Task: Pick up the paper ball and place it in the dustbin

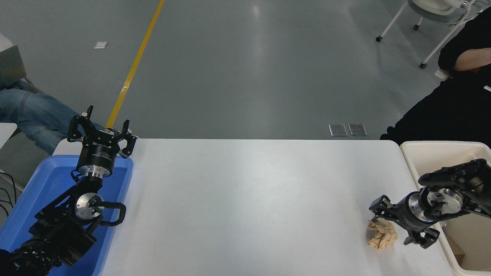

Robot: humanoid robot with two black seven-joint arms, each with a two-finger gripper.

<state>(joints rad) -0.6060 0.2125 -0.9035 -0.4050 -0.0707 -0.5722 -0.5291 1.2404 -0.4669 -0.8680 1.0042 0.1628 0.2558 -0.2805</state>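
Observation:
The tan-brown paper ball (381,234) lies on the white table (249,199) near its front right corner. My right gripper (389,225) comes in from the right edge, low over the table and pointing down. It is open, with one finger beyond the ball and one on the near side, and the ball sits right at its fingertips. The cream-white dustbin (441,145) stands just off the table's right end, behind the right arm. My left gripper (106,122) is parked open at the lower left.
A shallow blue tray (38,188) lies under the left arm at the table's left end. A person in black (452,107) is at the far right. Someone's jeans-clad legs (34,115) are at the far left.

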